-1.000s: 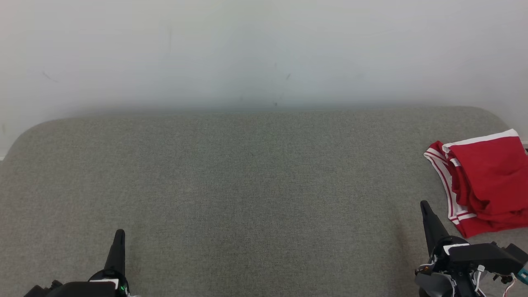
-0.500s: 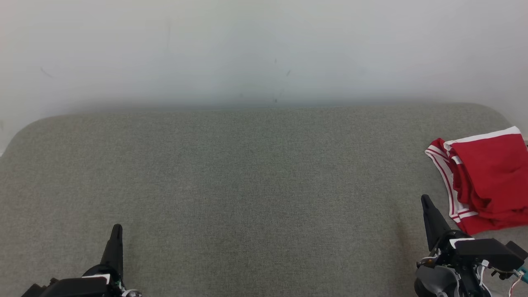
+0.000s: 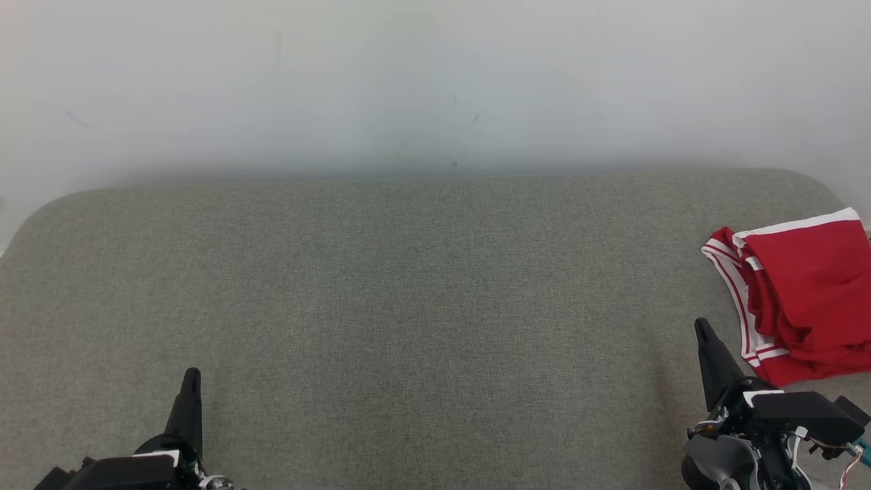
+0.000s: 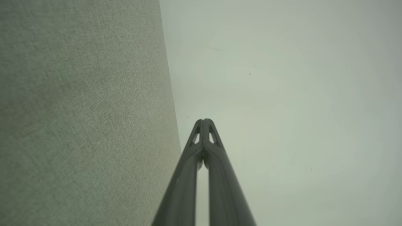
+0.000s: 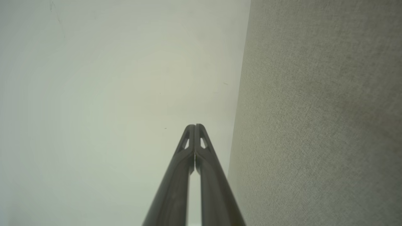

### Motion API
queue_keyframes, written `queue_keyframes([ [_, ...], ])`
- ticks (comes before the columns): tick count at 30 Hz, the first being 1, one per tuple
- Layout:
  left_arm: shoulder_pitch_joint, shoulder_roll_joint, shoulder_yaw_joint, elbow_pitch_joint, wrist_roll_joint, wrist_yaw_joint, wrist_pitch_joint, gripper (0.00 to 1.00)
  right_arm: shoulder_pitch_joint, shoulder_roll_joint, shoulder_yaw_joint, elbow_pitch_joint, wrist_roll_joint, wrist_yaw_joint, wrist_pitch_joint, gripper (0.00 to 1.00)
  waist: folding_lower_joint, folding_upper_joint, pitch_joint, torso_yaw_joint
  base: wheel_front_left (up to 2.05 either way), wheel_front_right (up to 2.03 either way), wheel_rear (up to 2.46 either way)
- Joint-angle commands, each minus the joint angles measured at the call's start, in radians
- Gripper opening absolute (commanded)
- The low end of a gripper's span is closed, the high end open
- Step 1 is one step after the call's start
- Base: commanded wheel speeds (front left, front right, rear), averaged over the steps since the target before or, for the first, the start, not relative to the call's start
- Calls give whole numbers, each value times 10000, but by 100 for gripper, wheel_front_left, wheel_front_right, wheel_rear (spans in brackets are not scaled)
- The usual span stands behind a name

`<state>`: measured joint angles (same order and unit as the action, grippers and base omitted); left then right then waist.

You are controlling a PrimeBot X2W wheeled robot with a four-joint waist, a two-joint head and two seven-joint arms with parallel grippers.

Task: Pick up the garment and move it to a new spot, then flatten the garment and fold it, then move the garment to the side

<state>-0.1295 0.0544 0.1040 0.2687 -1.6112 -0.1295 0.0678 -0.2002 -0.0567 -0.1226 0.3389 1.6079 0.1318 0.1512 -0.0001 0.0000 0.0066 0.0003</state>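
Ends in long, dark, tapered fingers (image 4: 183,175) on left gripper (image 3: 192,376) and right gripper (image 3: 701,325), tips pierced by triangular slots; carries black housings (image 3: 796,415), white labels (image 3: 762,395), thin cables (image 3: 791,454), teal connector (image 3: 864,450).

The left pincer (image 3: 190,380) points up, its two fingers pressed together, holding nothing. The right pincer (image 3: 700,329) leans a little left, also pinched tight and empty.

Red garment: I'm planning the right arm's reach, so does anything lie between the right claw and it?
Nothing visible does. The right claw, shut, points up just to the left of the red garment, near its striped edge, and only a strip of bare grey fabric surface lies between them.
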Motion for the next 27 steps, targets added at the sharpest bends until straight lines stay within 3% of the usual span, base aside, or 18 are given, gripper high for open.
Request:
queue_keyframes([
  [1,-89,-21,31,14,-46,-34,18,0,-40,22,-23,7,-25,-21,56,0,1,0,-1,0,0,0,0],
  [27,-91,-35,49,13,-20,-34,34,0,-46,45,-56,9,-75,-21,74,0,1,0,-1,0,0,0,0],
])
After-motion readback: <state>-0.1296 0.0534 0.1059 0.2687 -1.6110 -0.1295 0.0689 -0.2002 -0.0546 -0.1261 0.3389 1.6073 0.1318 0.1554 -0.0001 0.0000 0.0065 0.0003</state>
